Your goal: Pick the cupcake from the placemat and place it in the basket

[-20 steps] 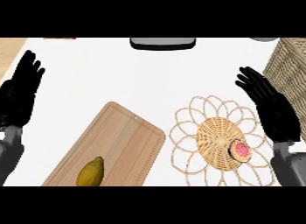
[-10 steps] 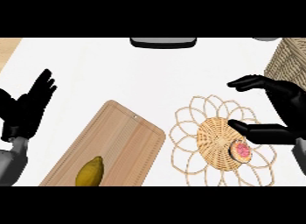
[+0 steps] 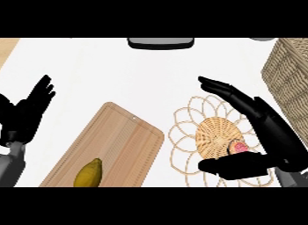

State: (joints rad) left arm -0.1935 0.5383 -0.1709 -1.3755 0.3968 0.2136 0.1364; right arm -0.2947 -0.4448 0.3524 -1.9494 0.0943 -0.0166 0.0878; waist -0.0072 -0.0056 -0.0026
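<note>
A: Since half a second ago the left hand point(image 3: 21, 118) has hardly stirred. The right hand point(image 3: 283, 143) has swung in over the mat point(image 3: 208, 132), its thumb dropping to the 6 o'clock side of the cupcake point(image 3: 238, 147).

B: Start at the left, then. How are that hand's fingers?

A: Straight and close together, pointing to 1 o'clock, thumb spread, holding nothing. It sits at the counter's point(image 3: 150, 74) 9 o'clock edge.

B: Next over?

A: A board point(image 3: 118, 138), lying slantwise from 7 to 1 o'clock, with a plump yellow-green fruit on its lower end. The mat lies at the board's 3 o'clock. I cannot tell whether their edges touch.

B: And the cupcake?

A: On the mat, at about 4 o'clock of its woven centre, pink top showing.

B: Has the right hand got it?

A: Not closed on it. The fingers point(image 3: 238, 97) stretch nearly straight toward 10 o'clock, passing the cupcake at its 12 o'clock. The thumb point(image 3: 234, 168) is spread wide at its 6 o'clock, so the cupcake sits in the gap between them. Whether the palm touches it I cannot tell.

B: The basket?

A: The basket point(image 3: 298, 83) is beyond the right hand, at the counter's 2 o'clock edge, partly out of view.
</note>
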